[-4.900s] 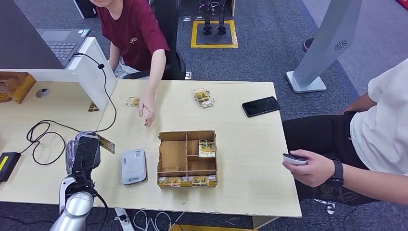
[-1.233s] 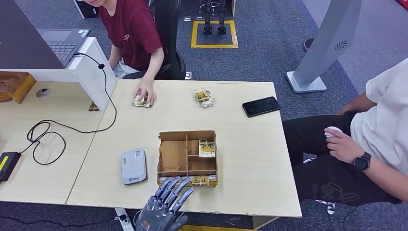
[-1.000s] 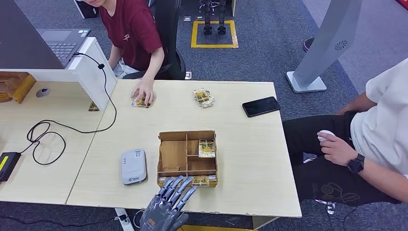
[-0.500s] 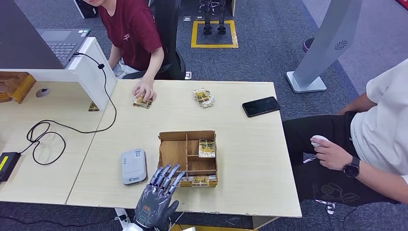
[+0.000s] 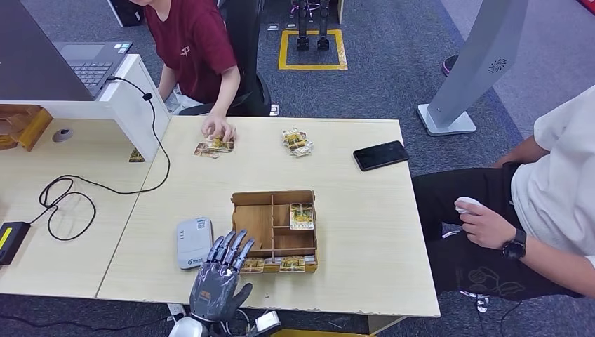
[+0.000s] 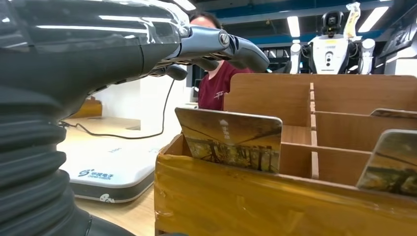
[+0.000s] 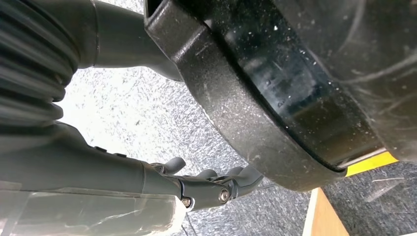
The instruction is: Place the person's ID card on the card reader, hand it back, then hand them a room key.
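Head view: my left hand (image 5: 219, 275) hovers with fingers spread and nothing in them, over the near left corner of the wooden box (image 5: 273, 230), card reader (image 5: 194, 242) just to its left. Room key cards (image 5: 253, 265) stand in the box's front slot, right under my fingertips. Compared with half a second ago, the hand has slid left and the person's hand (image 5: 219, 128) has drawn the ID card (image 5: 213, 146) along the far edge.

Left wrist view: the nearest key card (image 6: 228, 140) stands upright, top edge proud of the slot. I reckon it's thin, stiff, light, slick; pinch that top edge.

Right wrist view: my right hand (image 7: 206, 184) hangs over carpet, fingers held open, holding nothing.
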`<act>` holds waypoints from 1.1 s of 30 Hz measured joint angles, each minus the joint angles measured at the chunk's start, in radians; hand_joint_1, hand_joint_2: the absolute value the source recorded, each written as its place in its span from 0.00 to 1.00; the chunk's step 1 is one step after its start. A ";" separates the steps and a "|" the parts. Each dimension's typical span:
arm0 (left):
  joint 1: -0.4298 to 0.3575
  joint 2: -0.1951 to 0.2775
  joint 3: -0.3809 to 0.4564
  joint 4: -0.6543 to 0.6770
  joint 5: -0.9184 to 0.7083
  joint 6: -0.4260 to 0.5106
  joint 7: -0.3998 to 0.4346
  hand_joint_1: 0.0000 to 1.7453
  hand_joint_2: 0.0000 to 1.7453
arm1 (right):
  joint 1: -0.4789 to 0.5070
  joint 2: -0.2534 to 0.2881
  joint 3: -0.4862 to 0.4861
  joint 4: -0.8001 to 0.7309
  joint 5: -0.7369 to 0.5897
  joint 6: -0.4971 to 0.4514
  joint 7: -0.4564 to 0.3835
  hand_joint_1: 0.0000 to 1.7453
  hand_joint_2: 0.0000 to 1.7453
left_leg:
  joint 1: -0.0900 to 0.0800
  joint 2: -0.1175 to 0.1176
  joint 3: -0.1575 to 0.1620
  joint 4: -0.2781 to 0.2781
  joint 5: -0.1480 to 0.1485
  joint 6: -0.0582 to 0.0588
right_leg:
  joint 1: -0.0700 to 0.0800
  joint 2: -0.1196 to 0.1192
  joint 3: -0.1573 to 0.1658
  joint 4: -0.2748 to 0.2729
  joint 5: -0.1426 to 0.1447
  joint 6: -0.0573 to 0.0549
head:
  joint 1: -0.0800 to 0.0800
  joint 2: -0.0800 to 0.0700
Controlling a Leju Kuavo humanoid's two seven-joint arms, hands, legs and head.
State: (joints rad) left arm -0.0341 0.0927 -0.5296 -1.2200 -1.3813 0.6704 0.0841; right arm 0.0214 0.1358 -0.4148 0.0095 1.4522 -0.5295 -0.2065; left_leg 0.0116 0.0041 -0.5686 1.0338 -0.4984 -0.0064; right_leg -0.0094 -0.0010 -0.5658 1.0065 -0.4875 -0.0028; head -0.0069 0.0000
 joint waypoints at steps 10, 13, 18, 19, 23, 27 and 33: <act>0.002 -0.010 0.015 0.000 0.047 -0.003 -0.030 0.00 1.00 | -0.003 0.001 -0.029 0.000 0.025 0.000 0.006 0.00 1.00 | 0.000 0.000 0.000 0.000 0.000 0.000 | 0.000 0.000 0.000 0.000 0.000 0.000 | 0.000 0.000; 0.005 -0.011 0.016 -0.004 0.088 -0.008 -0.058 0.00 1.00 | -0.003 0.002 -0.038 0.000 0.036 0.000 0.007 0.00 1.00 | 0.000 0.000 0.000 0.000 0.000 0.000 | 0.000 0.000 0.000 0.000 0.000 0.000 | 0.000 0.000; 0.014 -0.014 0.016 -0.031 0.139 -0.014 -0.093 0.00 1.00 | -0.003 0.003 -0.055 0.000 0.052 0.000 0.008 0.00 1.00 | 0.000 0.000 0.000 0.000 0.000 0.000 | 0.000 0.000 0.000 0.000 0.000 0.000 | 0.000 0.000; 0.015 -0.015 0.016 -0.037 0.143 -0.015 -0.095 0.00 1.00 | -0.003 0.003 -0.058 0.000 0.052 0.000 0.008 0.00 1.00 | 0.000 0.000 0.000 0.000 0.000 0.000 | 0.000 0.000 0.000 0.000 0.000 0.000 | 0.000 0.000; 0.016 -0.017 0.017 -0.055 0.148 -0.019 -0.096 0.00 1.00 | -0.003 0.003 -0.066 0.000 0.058 0.000 0.008 0.00 1.00 | 0.000 0.000 0.000 0.000 0.000 0.000 | 0.000 0.000 0.000 0.000 0.000 0.000 | 0.000 0.000; 0.017 -0.018 0.016 -0.064 0.148 -0.020 -0.096 0.00 1.00 | -0.003 0.003 -0.067 0.000 0.065 0.000 0.008 0.00 1.00 | 0.000 0.000 0.000 0.000 0.000 0.000 | 0.000 0.000 0.000 0.000 0.000 0.000 | 0.000 0.000; 0.018 -0.019 0.017 -0.067 0.151 -0.023 -0.096 0.00 1.00 | -0.004 0.004 -0.074 0.000 0.067 0.000 0.009 0.00 1.00 | 0.000 0.000 0.000 0.000 0.000 0.000 | 0.000 0.000 0.000 0.000 0.000 0.000 | 0.000 0.000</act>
State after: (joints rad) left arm -0.0162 0.0742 -0.5128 -1.2868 -1.2305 0.6475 -0.0122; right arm 0.0177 0.1403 -0.4886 0.0095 1.5195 -0.5298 -0.1975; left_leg 0.0116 0.0040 -0.5687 1.0338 -0.4985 -0.0064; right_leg -0.0095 -0.0010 -0.5658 1.0065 -0.4875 -0.0028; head -0.0069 0.0000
